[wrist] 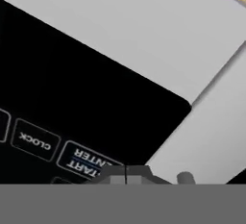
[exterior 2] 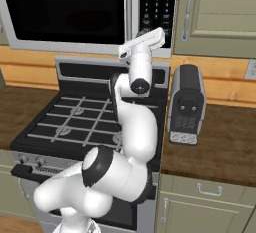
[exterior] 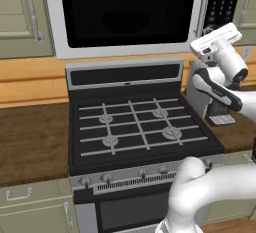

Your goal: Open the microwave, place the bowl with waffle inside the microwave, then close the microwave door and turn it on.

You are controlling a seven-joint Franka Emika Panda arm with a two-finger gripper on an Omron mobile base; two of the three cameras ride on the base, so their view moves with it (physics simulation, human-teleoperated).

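Note:
The microwave (exterior: 130, 49) hangs above the stove, and its door (exterior: 125, 12) of black glass is closed. A long grey bar handle (exterior: 201, 7) stands at the door's right edge. My gripper (wrist: 126, 172) is shut with nothing in it, and its tips are against the black button panel (wrist: 96, 98) at the START/ENTER button (wrist: 86, 159). In the base views the hand (exterior: 216, 41) (exterior 2: 144, 43) is raised to the bottom of the panel (exterior 2: 157, 2). The bowl and the waffle are hidden. Behind the glass there is only a faint dark round shape.
A black gas stove (exterior: 135, 122) with grey grates sits below the microwave. A dark-and-silver countertop appliance (exterior 2: 186, 104) stands on the wooden counter (exterior 2: 220, 142) right of the stove. Beige cabinets (exterior 2: 220, 12) flank the microwave. More counter (exterior: 30, 137) runs left of the stove.

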